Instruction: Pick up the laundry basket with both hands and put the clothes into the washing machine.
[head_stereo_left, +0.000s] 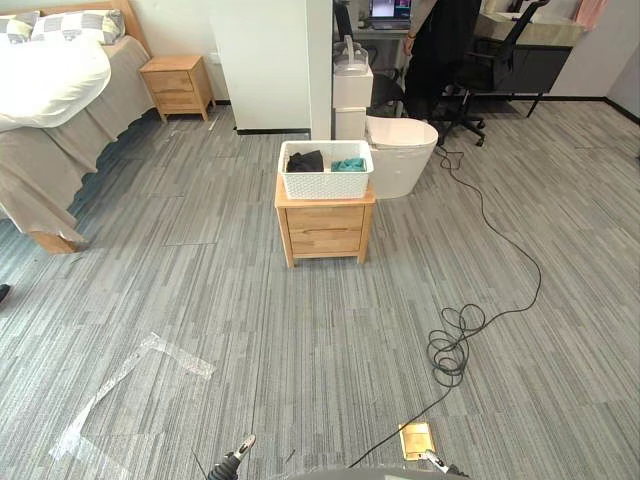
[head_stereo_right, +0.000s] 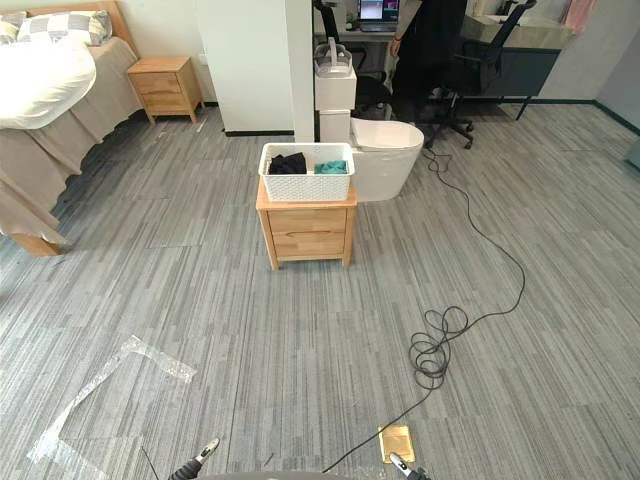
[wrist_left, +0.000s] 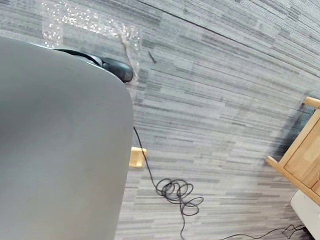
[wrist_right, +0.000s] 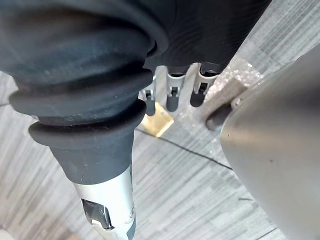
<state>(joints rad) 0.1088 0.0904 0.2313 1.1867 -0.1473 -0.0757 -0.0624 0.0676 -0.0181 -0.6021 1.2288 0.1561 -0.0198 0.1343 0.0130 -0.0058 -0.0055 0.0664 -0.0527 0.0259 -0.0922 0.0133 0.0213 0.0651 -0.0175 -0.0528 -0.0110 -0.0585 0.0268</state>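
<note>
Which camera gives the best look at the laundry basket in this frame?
Left eye view: the white laundry basket sits whole on the wooden nightstand, with dark and teal clothes inside. The right eye view shows the same. The left wrist view catches the nightstand's corner.

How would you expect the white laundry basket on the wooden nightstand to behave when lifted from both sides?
The laundry basket looks like perforated plastic, so it is probably light and fairly stiff. With just a dark garment and a teal garment inside, it should weigh little. An uneven lift might tilt it and shift the floppy clothes.
</note>
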